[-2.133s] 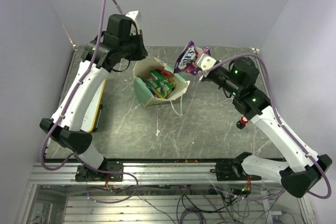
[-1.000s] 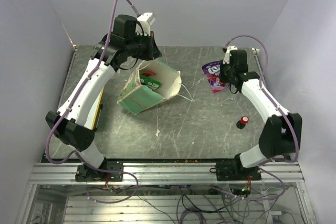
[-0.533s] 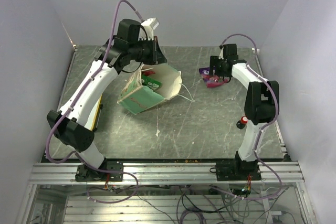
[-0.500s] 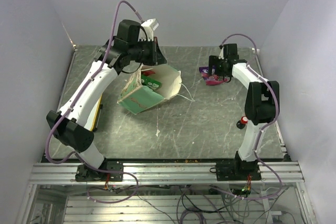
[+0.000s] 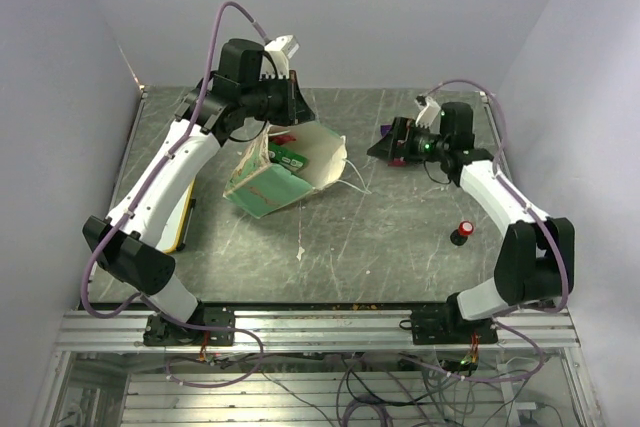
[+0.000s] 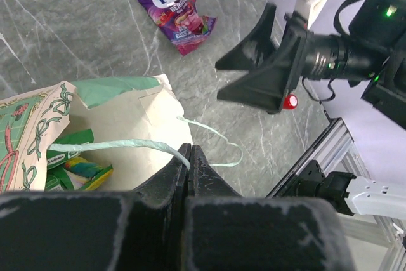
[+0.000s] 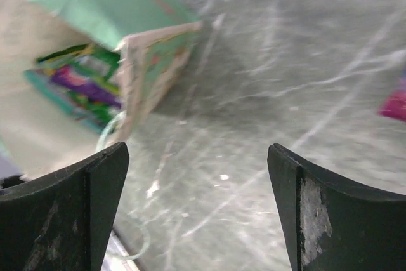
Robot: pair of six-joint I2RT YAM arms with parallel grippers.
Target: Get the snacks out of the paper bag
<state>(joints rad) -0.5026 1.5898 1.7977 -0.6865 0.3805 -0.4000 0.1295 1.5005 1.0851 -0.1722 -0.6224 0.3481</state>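
The mint-green paper bag (image 5: 283,175) lies tipped on the table, its mouth toward the right. Green and red snacks (image 5: 286,156) show inside it; the left wrist view shows these snacks (image 6: 81,171) too. My left gripper (image 6: 189,151) is shut on the bag's thin string handle (image 6: 114,145) and hangs above the bag's mouth. A purple-pink snack packet (image 6: 178,11) lies flat on the table at the back right. Just above it, my right gripper (image 5: 378,143) is open and empty, pointing left at the bag (image 7: 95,42).
A small red-topped black button (image 5: 462,233) stands on the table right of centre. A board (image 5: 186,209) lies along the left edge under the left arm. Walls close in on the left, back and right.
My right gripper has opened and left the purple-pink packet lying on the table, then swung round to face the bag. The left gripper still holds the handle, and the bag has stayed tipped.
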